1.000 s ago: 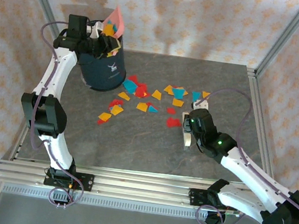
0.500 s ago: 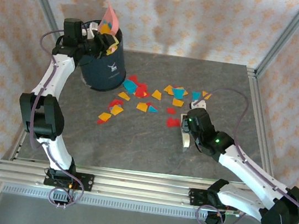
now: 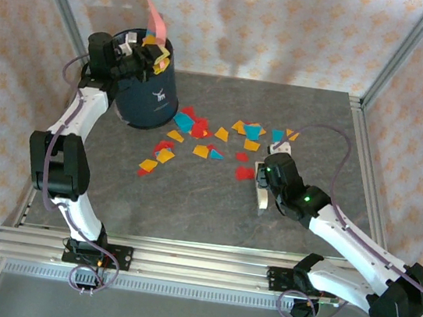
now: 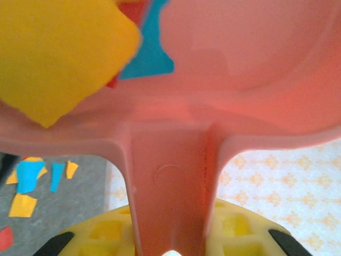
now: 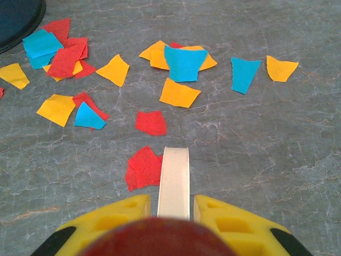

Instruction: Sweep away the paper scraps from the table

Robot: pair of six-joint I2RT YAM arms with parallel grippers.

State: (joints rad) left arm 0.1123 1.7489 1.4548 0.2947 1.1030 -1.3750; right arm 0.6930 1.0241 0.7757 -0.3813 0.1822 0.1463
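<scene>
right gripper (image 5: 173,205) is clamped on a cream handle (image 5: 174,176) low over the table (image 3: 189,203), just beside a red piece. paper scraps (image 3: 206,138) lie scattered mid-table, reaching toward the dark bin (image 3: 149,98). farther off, left gripper (image 4: 170,234) pinches the pink dustpan (image 4: 240,69), tipped over the bin; an off-centre tilt could spill its scraps outside.

Bin (image 3: 149,101): standing far-left on the table (image 3: 188,210), blocking passage. Above the bin: dustpan (image 3: 156,23) tilting over its mouth. Right of the bin: paper scraps (image 3: 202,137) lying flat. Farther right: right arm (image 3: 343,232) reaching in low. Nearward of the bin: bare table lying open.
</scene>
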